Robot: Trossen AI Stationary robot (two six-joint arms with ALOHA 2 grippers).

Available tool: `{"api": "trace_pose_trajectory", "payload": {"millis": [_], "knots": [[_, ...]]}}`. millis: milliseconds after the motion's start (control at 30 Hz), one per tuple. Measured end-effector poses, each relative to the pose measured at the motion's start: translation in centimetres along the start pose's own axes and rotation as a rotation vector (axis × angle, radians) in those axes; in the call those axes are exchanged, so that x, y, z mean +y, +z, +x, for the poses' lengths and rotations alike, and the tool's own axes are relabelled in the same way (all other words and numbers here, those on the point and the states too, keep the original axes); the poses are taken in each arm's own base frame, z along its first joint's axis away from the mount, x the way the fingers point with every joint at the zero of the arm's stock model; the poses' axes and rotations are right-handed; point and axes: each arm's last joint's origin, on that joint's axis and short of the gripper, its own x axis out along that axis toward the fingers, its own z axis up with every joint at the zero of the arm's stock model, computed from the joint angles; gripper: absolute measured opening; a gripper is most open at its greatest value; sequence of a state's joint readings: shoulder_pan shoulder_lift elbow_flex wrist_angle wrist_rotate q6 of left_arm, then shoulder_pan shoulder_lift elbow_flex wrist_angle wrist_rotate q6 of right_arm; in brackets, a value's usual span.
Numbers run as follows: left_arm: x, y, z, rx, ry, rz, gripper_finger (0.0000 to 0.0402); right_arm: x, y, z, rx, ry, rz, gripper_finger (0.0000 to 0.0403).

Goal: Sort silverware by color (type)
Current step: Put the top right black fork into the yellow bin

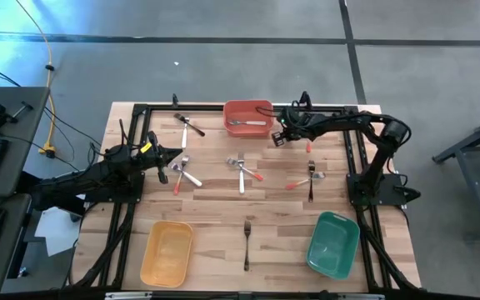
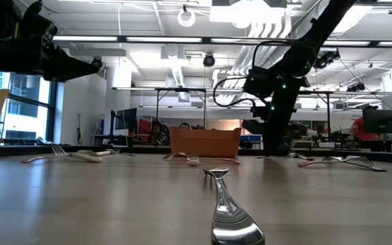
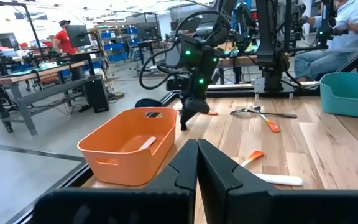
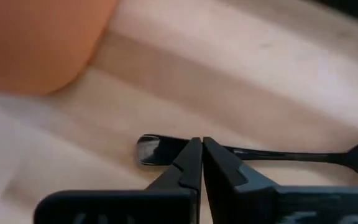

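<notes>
We see the right end effector (image 1: 278,138) low over the far part of the wooden bench (image 1: 215,208), just beside the red bin (image 1: 248,116). In its wrist view the two fingers (image 4: 191,163) are pressed together, their tips at a black-handled piece of silverware (image 4: 272,153) lying flat on the wood; whether the handle is pinched between them we cannot tell. The left end effector (image 1: 173,153) hangs above the bench's left side, fingers (image 3: 188,163) closed on nothing.

The rest of the silverware is scattered over the bench. One white-handled piece (image 1: 248,123) lies inside the red bin. A black-and-white pair (image 1: 190,125) lies left of that bin. A cluster with white and red handles (image 1: 183,172) sits just beside the left end effector. Another group (image 1: 244,171) lies mid-bench, and a red-handled and a black-handled piece (image 1: 307,177) lie to the right. A single black-handled fork (image 1: 247,242) rests at the near edge between the yellow bin (image 1: 167,252) and the green bin (image 1: 333,244)
</notes>
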State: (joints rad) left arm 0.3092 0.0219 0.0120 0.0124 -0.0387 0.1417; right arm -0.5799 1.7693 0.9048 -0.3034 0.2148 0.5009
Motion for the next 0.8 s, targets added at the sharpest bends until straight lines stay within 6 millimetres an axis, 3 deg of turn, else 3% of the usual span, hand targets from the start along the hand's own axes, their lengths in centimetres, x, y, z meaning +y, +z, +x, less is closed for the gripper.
{"api": "trace_pose_trajectory", "payload": {"millis": [267,467,600,800], "knots": [[0.0,0.0,0.0,0.0,0.0,-0.003,0.0,3.2,-2.0,-1.0,0.033,0.083,-0.032,0.0002],[0.0,0.0,0.0,0.0,0.0,-0.003,0.0,3.2,-2.2,-3.3,0.04,0.154,-0.153,0.0039],[0.0,0.0,0.0,0.0,0.0,-0.003,0.0,2.0,-1.6,-5.2,0.009,0.141,-0.398,0.0093],[0.0,0.0,0.0,0.0,0.0,-0.003,0.0,0.1,-1.5,-4.7,0.091,0.168,-0.83,0.0138]]}}
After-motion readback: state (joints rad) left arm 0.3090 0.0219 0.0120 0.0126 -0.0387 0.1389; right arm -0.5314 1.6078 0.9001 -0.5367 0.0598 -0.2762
